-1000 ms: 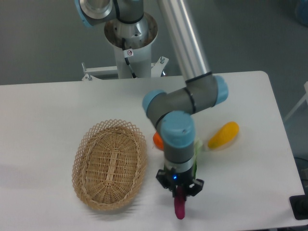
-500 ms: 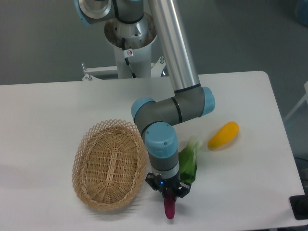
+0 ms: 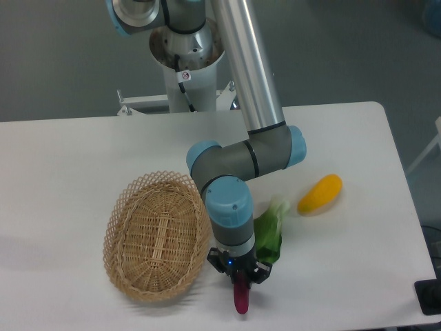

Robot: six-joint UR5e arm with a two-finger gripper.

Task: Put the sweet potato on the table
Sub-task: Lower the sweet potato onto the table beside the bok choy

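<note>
Fixed camera: the arm is reaching down from 12 o'clock over the white surface (image 3: pixel 83 148), with the hand (image 3: pixel 240 279) pointing straight down near the front edge. The hand is gripping the sweet potato (image 3: pixel 240 299) by its upper end, fingers closed narrowly on it; the magenta body is hanging upright below the fingertips (whether its lower tip is touching the surface cannot be told). The wicker basket (image 3: pixel 157 236) is lying at 9 o'clock from the hand, just beside it. A green leafy vegetable (image 3: pixel 269 233) is sitting at 1 o'clock, partly hidden behind the wrist. The yellow fruit (image 3: pixel 320 194) is resting at 2 o'clock, well apart.
</note>
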